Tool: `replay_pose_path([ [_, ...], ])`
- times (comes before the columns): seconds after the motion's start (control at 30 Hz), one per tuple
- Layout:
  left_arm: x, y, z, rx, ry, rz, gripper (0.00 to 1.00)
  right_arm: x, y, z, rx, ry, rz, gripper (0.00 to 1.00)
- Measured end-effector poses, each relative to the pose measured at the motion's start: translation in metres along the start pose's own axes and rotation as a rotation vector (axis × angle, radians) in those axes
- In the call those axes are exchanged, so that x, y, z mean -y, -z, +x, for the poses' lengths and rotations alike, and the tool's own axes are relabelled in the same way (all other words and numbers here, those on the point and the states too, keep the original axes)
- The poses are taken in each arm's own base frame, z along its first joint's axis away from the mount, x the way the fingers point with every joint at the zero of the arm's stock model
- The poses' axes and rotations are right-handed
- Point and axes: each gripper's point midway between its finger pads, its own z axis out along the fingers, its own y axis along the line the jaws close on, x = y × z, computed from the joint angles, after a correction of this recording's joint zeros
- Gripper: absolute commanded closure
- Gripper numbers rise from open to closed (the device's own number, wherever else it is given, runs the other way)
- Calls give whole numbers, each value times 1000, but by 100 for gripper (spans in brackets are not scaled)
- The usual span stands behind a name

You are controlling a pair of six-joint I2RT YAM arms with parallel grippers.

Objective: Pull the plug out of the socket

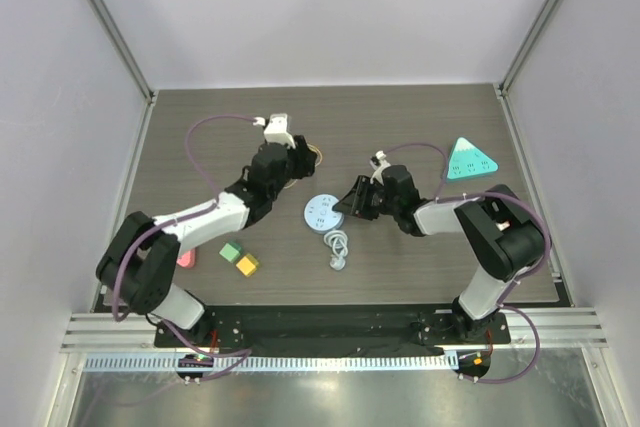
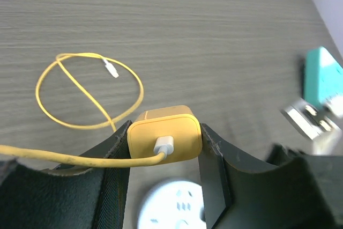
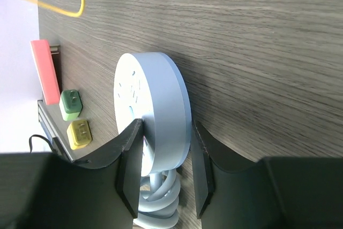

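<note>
The left end effector (image 2: pixel 165 151) was clamped on the yellow plug (image 2: pixel 161 127), one finger against each side, with a white connector (image 2: pixel 165 146) seated in the face turned toward the wrist. Just beneath and behind those fingers lay the round socket (image 2: pixel 171 207), its openings bare, so the plug looked clear of it and apart from it. The plug was a squat block with rounded corners and a smooth, glossy skin. Its prongs were hidden.

The yellow cable (image 2: pixel 86 97) ran from the connector across the left finger, then curled into a loose loop on the table (image 2: pixel 214 36) ahead of the fingertips, ending in a small free tip (image 2: pixel 111 69).

The right end effector (image 3: pixel 166 127) was clamped on the edge of the socket, a finger on either side, with the socket's pale cord (image 3: pixel 158 199) bunched close beneath the fingers.

The likely trouble was the plug slipping, since the smooth casing offered the fingers little purchase. The cable draped over the finger could tug it askew if the arm travelled farther. The loop could also drag across the table and snag. Should the right grip loosen, the socket could shift and its cord foul the fingers.
</note>
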Motion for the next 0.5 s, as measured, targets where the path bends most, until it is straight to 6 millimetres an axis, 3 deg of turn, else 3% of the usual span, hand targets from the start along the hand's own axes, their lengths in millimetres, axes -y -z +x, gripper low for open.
replay_pose_path([
  [0.17, -45, -44, -10, -49, 89, -55, 100, 1, 3, -2, 11, 14, 10, 99],
  [0.27, -75, -61, 1, -87, 145, -92, 100, 2, 6, -4, 26, 31, 22, 99],
  [0.5, -118, -101, 29, -166, 266, -110, 100, 6, 15, -16, 84, 78, 78, 99],
])
